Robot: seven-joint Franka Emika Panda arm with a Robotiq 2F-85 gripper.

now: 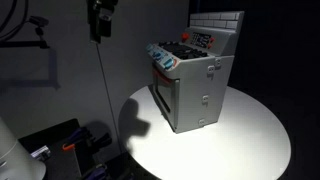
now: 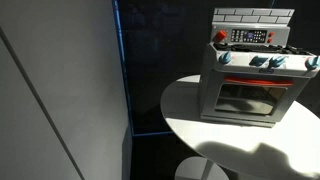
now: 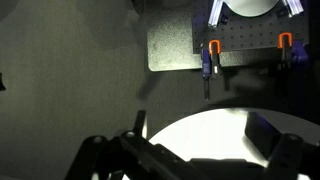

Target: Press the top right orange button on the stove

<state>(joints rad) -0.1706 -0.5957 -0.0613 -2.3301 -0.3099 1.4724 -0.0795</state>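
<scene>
Black gripper [image 1: 100, 33] hangs high, jaws spread wide, well apart from the grey toy stove [image 1: 195, 90], likely lining up its approach.

Matt grey plastic stove [image 1: 200, 95], glossy dark oven window [image 2: 250, 98], smooth white tabletop [image 1: 250, 140], brick-embossed back panel [image 2: 253, 15]

Round white table [image 1: 250, 138] [image 2: 195, 125]: lit, seen in both exterior views | Grey partition panel [image 2: 60, 90]: upright, beside the table in an exterior view | Perforated black board [image 3: 175, 45]: wrist view, beyond the table edge | Orange clamps [image 3: 213, 50]: two, on the board | Surroundings: dark
</scene>
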